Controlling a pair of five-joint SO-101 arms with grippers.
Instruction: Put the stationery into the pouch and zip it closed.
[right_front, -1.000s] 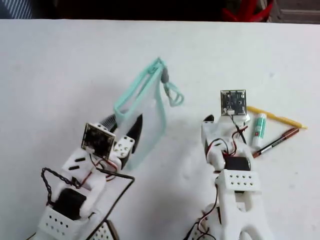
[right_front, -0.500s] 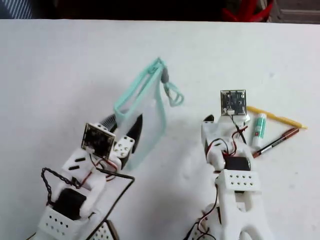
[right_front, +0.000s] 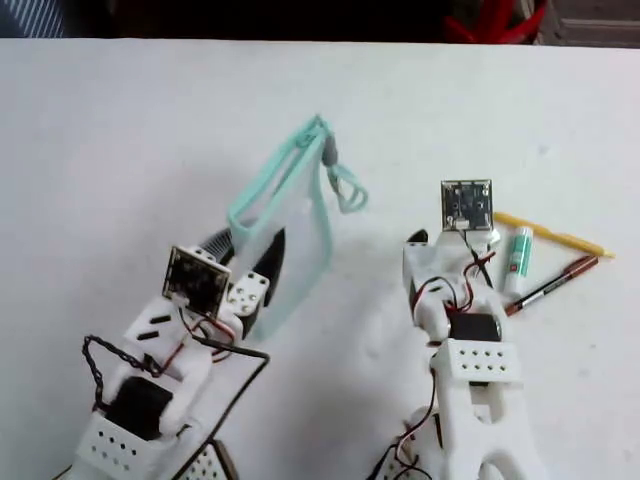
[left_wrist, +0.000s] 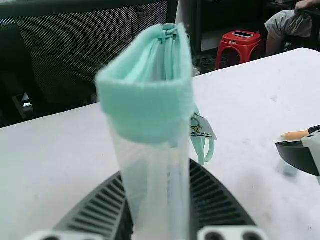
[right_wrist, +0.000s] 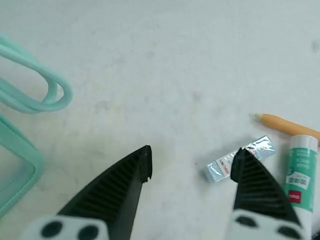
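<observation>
The pouch (right_front: 285, 215), clear with mint-green trim and a loop strap (right_front: 345, 188), is held up off the table by my left gripper (right_front: 247, 250), which is shut on its lower clear wall. In the left wrist view the pouch (left_wrist: 150, 100) rises between the ribbed fingers (left_wrist: 220, 205) with its mouth gaping. My right gripper (right_wrist: 192, 157) stands open low over the table, and a small foil-wrapped eraser (right_wrist: 240, 159) lies against one fingertip. Beside it lie a glue stick (right_wrist: 300, 172) and an orange pencil (right_wrist: 285, 125). A reddish pen (right_front: 552, 284) lies by the glue stick (right_front: 518, 255).
The strap loop (right_wrist: 35, 85) and a pouch corner (right_wrist: 17, 165) lie close to the right gripper's other finger. The white table (right_front: 120, 130) stretches bare behind and to the left. A red stool (left_wrist: 242, 42) stands beyond the table's far edge.
</observation>
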